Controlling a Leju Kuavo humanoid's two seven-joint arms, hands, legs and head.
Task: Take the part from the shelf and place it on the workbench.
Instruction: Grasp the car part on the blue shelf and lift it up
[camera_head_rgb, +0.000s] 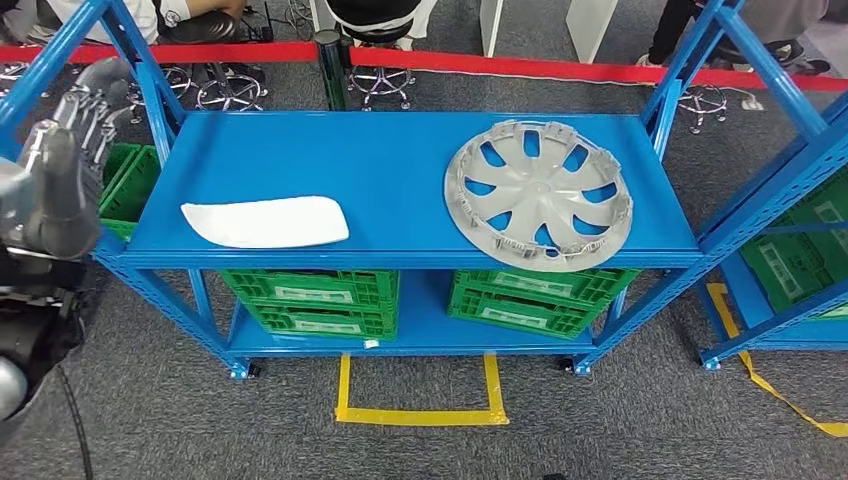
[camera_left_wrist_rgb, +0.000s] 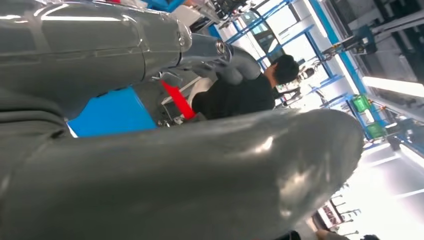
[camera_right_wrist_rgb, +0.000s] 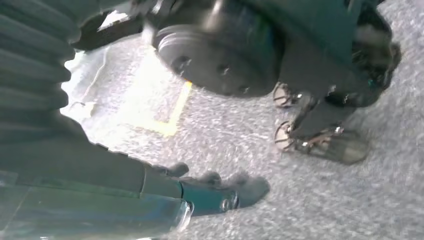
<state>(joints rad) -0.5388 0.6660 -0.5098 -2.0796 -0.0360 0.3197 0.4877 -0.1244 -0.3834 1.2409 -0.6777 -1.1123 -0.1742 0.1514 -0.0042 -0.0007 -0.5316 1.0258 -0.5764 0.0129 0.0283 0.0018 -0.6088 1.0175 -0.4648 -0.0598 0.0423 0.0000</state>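
across the middle of the head view: blue shelf unit (camera_head_rgb: 400, 160), its top deck tilted slightly in frame, with a lower deck beneath. behind it: red barrier strip (camera_head_rgb: 540, 68), stool bases, and parts of seated people. at far right: second blue rack (camera_head_rgb: 790, 150) with green bins inside.

on the top deck, right half: silver hubcap (camera_head_rgb: 538, 194), lying flat, spokes and clips facing up, its near rim reaching the deck's front edge. on the top deck, left half, well apart from the hubcap: white curved part (camera_head_rgb: 266, 221), lying flat near the front edge, touched by neither hand.

on the lower deck: green crates (camera_head_rgb: 315, 300), stacked under the white part, and a second stack (camera_head_rgb: 535, 298) under the hubcap. beside the shelf's left post: another green crate (camera_head_rgb: 128, 185), partly hidden by the raised arm.

on the grey carpet in front of the shelf: yellow tape outline (camera_head_rgb: 420, 400), open toward the shelf.

at the left edge of the head view: left hand (camera_head_rgb: 75, 140), raised to the level of the top deck, outside the left post, fingers (camera_head_rgb: 95, 105) slightly curled and apart, holding nothing. close up in the left wrist view: grey thumb (camera_left_wrist_rgb: 200, 175) and a finger above it, a gap between them, blue surface and a person in black beyond.

low over the carpet in the right wrist view: right hand (camera_right_wrist_rgb: 200, 192), blurred, dark fingers (camera_right_wrist_rgb: 240, 187) stretched out with nothing in them; how far apart, cannot tell.
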